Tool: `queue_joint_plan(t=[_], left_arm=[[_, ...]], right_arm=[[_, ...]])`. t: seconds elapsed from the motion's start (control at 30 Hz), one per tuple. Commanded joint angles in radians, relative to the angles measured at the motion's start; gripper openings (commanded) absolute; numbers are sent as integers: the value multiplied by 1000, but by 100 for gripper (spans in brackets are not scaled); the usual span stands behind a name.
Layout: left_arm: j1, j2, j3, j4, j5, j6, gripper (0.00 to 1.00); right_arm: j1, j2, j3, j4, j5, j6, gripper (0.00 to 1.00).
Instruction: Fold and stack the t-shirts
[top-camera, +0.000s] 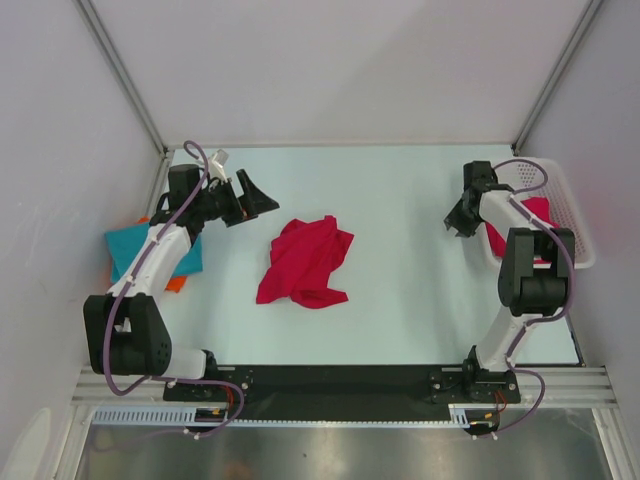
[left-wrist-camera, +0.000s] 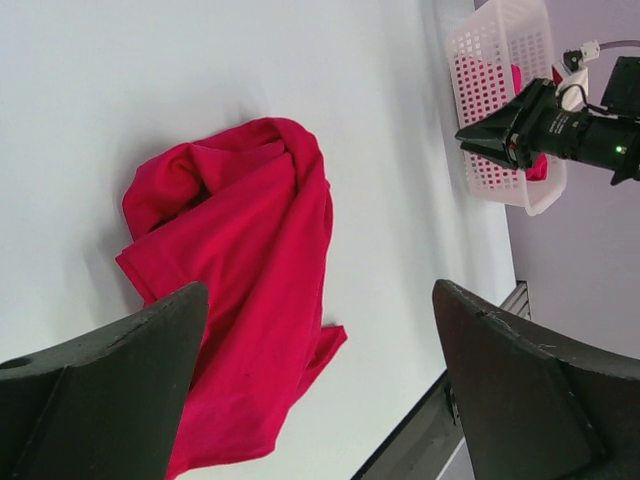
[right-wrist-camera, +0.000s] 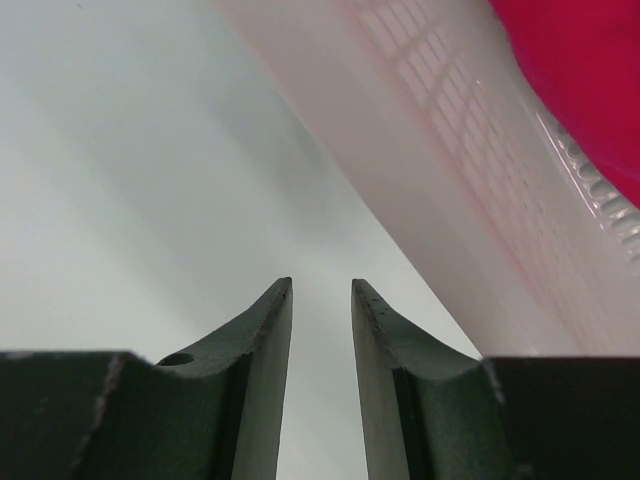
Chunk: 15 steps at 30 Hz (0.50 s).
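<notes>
Two shirts, a teal shirt (top-camera: 128, 250) over an orange shirt (top-camera: 176, 285), lie beneath my left arm. A crumpled red shirt (top-camera: 305, 262) lies mid-table. My left gripper (top-camera: 262, 203) hangs wide open, empty. My right gripper (top-camera: 458, 224), fingers narrowly parted and empty, sits beside the basket (top-camera: 575, 230) containing another red shirt (top-camera: 541, 210).

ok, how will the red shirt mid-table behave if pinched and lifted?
Likely floppy: the red shirt lies crumpled in soft folds, so a pinch probably lifts one layer and the rest drapes. Pushed, it would likely bunch rather than slide whole.
</notes>
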Motion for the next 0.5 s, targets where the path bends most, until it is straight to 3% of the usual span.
queue_joint_plan(t=[0.0, 0.17, 0.33, 0.47], left_arm=[[10, -22, -3, 34, 27, -2, 100], [10, -28, -31, 65, 24, -31, 100], [10, -90, -55, 76, -5, -60, 100], [10, -160, -115, 85, -37, -84, 100]], right_arm=[[-12, -82, -48, 14, 38, 3, 35], [208, -134, 6, -37, 72, -42, 34], [463, -201, 38, -98, 312, -68, 37], [569, -237, 9, -88, 299, -73, 37]])
